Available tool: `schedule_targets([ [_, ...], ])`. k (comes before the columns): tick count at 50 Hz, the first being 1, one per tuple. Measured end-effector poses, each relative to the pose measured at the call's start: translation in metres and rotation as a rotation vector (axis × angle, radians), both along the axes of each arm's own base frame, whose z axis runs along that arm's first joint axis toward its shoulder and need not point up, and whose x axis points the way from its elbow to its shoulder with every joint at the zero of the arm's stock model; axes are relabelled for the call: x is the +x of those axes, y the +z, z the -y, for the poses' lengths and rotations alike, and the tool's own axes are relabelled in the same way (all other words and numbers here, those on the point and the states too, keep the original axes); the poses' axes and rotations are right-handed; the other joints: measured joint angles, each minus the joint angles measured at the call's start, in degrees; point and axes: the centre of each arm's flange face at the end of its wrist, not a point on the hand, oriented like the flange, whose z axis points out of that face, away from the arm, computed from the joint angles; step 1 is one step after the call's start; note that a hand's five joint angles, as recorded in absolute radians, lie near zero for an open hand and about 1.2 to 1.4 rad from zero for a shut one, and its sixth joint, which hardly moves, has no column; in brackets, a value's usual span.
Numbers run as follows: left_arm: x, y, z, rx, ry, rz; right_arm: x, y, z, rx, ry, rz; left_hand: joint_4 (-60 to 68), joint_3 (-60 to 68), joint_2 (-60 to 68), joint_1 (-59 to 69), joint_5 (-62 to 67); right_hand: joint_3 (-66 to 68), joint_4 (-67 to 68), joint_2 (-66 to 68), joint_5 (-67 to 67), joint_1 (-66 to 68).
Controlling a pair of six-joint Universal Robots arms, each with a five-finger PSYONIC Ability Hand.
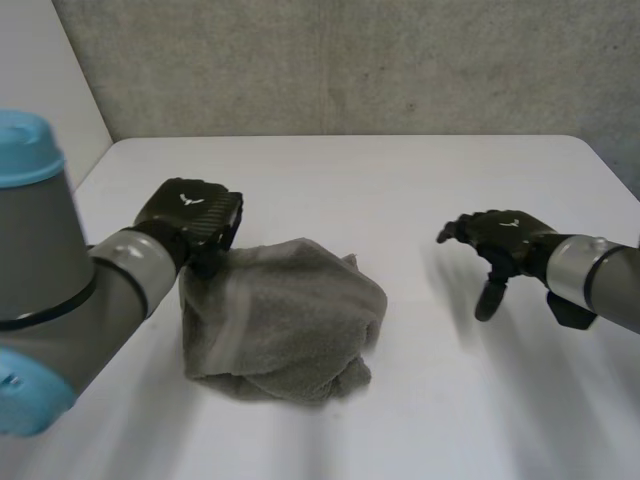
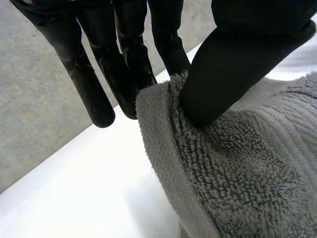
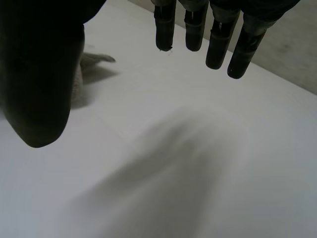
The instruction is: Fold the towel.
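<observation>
A grey towel point(image 1: 285, 320) lies crumpled in a heap on the white table point(image 1: 400, 180), left of the middle. My left hand point(image 1: 195, 215) is at the towel's far left corner. In the left wrist view its thumb point(image 2: 233, 64) presses the towel's hemmed edge point(image 2: 163, 148) against the fingers point(image 2: 129, 59), so the corner is pinched. My right hand point(image 1: 500, 240) hovers over bare table to the right of the towel, apart from it, fingers point(image 3: 218, 39) straight and spread with nothing in them. A bit of the towel point(image 3: 81, 87) peeks out beside the right thumb.
A grey concrete wall stands behind the table's far edge. Bare white tabletop surrounds the towel on all sides, with wide room between the towel and the right hand.
</observation>
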Motion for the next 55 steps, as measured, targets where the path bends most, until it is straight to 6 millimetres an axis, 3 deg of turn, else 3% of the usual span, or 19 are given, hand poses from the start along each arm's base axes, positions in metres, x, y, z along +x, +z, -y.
schedule_targets([
  [12,0.028,0.005,-0.029,-0.016,0.037,-0.008,0.046,0.002,0.017,-0.048,0.135,0.046,0.0,0.0,0.0,0.2,0.0,0.0,0.0,0.0,0.0,0.0],
  [25,0.057,0.038,-0.049,-0.141,0.093,-0.077,0.09,-0.016,0.024,0.04,0.244,0.096,0.1,0.0,0.0,0.2,0.0,0.0,0.0,0.0,0.0,0.0],
  [40,0.071,0.059,-0.059,-0.23,0.112,-0.122,0.138,-0.053,-0.004,0.273,0.425,0.278,0.1,0.0,0.0,0.2,0.0,0.0,0.0,0.0,0.0,0.0],
  [47,0.08,0.064,-0.047,-0.258,0.162,-0.125,0.144,-0.068,-0.025,0.359,0.447,0.262,0.1,0.0,0.0,0.2,0.0,0.0,0.0,0.0,0.0,0.0],
  [55,0.09,0.068,-0.028,-0.301,0.224,-0.134,0.139,-0.07,-0.045,0.432,0.463,0.254,0.1,0.0,0.0,0.2,0.0,4.2,3.6,3.7,5.0,5.2],
])
